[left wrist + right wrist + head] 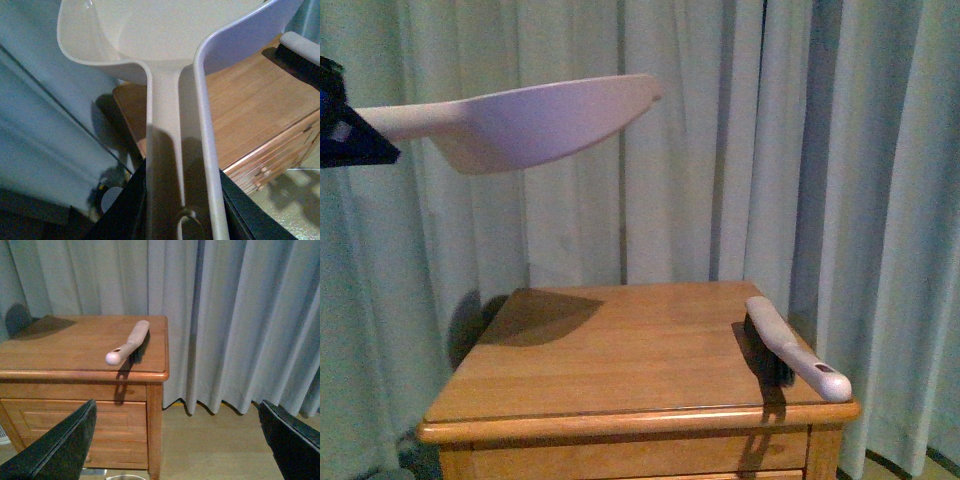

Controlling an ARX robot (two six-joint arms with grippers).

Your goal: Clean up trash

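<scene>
High over the cabinet [640,350], left end effector [182,210] clamping dustpan [540,120], right end effector [177,407] wide.

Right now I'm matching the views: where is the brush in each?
Front: brush on the table's right edge, handle nearest the camera.
Left wrist: brush end only, beyond the dustpan's rim.
Right wrist: brush at the table corner by the curtain.
Shared landmark: the wooden table.

Front faces cabinet [650,350]; both wrists share it.

Brush [790,348] on nightstand [620,350] (right edge); dustpan [540,120] aloft.
</scene>
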